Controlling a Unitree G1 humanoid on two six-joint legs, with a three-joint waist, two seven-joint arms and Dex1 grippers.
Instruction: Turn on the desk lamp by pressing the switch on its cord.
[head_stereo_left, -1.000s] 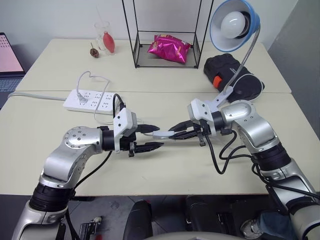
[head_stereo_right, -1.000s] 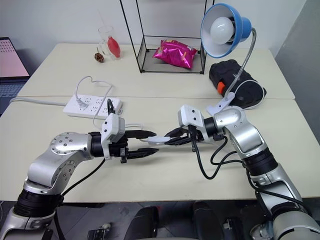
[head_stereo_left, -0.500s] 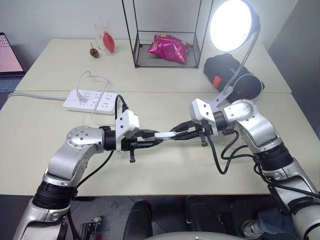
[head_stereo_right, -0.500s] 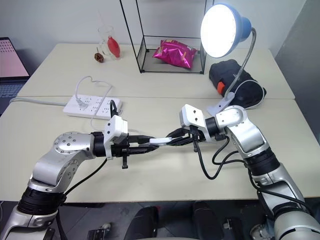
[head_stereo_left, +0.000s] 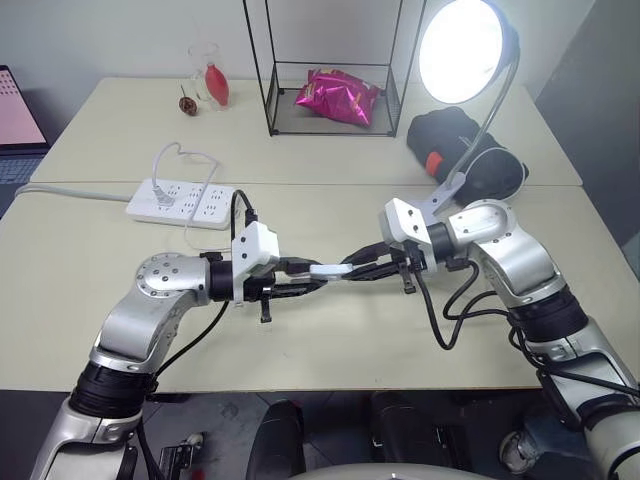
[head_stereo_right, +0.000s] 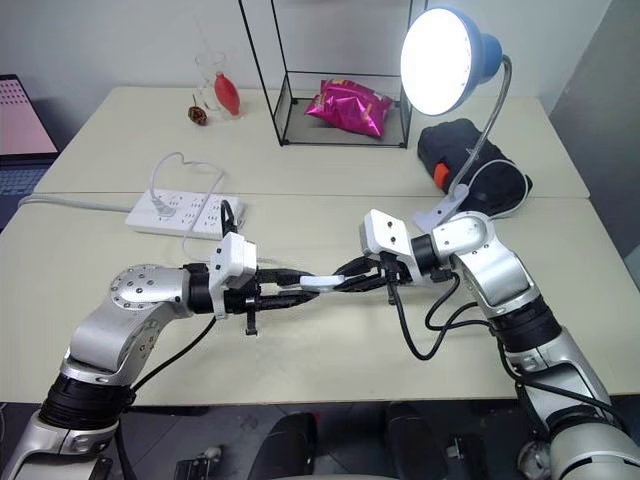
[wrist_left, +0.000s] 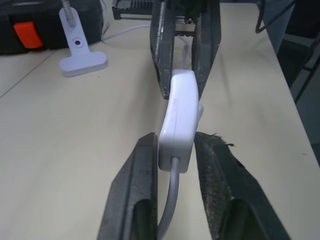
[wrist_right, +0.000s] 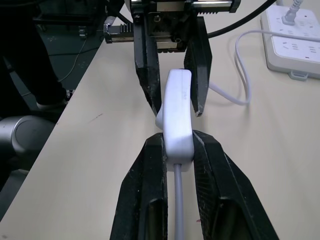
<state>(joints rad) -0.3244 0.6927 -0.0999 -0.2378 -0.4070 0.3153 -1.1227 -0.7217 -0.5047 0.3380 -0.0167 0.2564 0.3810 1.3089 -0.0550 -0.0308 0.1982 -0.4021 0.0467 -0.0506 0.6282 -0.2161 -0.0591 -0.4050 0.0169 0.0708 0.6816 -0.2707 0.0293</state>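
Since a second ago the desk lamp (head_stereo_left: 462, 48) has lit up, and the left end effector (head_stereo_left: 318, 283) has narrowed onto the switch (head_stereo_left: 332, 270); it's squeezed at both ends above the surface (head_stereo_left: 330, 340). Right end effector (head_stereo_left: 350, 273) pinches the other end; cord (wrist_right: 178, 200) runs back between its fingers.

The tall black wire-frame rack (head_stereo_left: 330, 70) runs off the top edge, and glare from the lit blue-shaded desk lamp (head_stereo_right: 445, 58) hides its bulb.

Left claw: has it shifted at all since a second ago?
Yes. The left claw has rolled and closed in around the switch, ending nearer the right claw; the power strip stays put.
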